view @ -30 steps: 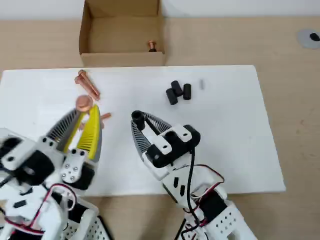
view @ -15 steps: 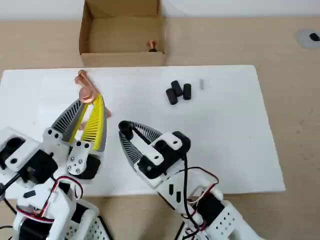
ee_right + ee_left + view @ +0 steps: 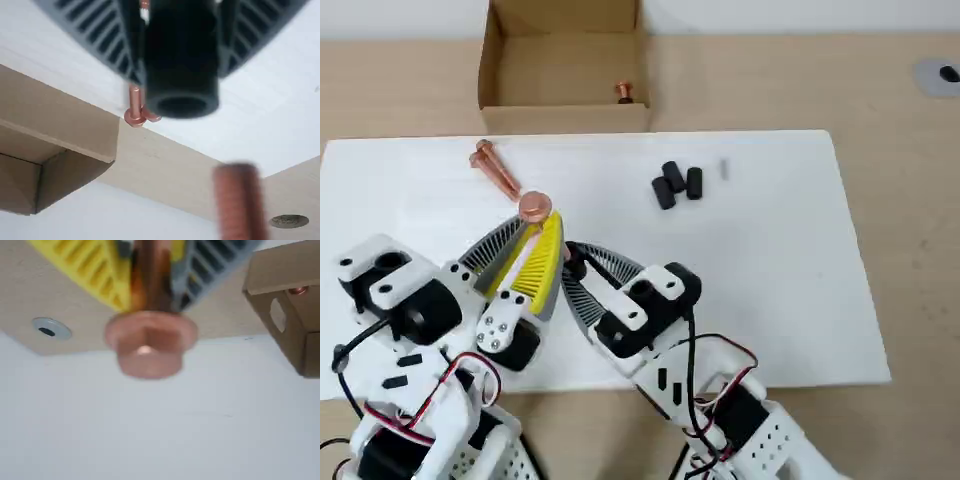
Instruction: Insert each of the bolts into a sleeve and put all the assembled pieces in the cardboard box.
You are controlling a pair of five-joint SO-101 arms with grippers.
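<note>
White sheet [image 3: 770, 280] lies on your table. Cardboard box [image 3: 485, 70] sits beyond it, one assembled piece [image 3: 625, 93] inside. Your left gripper [image 3: 533, 232] pinches a bolt [image 3: 535, 208], head outward. Your right gripper [image 3: 578, 262] grips a sleeve [image 3: 181, 65] just beside it. Loose bolts [image 3: 496, 170] and three spare sleeves [image 3: 677, 184] rest on the sheet.

White arms [image 3: 772, 438], black motors [image 3: 430, 312], yellow-and-grey left gripper [image 3: 533, 222]

You'll find no legible text, label, number or sign here, neither on the cardboard box [image 3: 560, 70] at upper left nor on the white sheet [image 3: 770, 280] across the middle.
</note>
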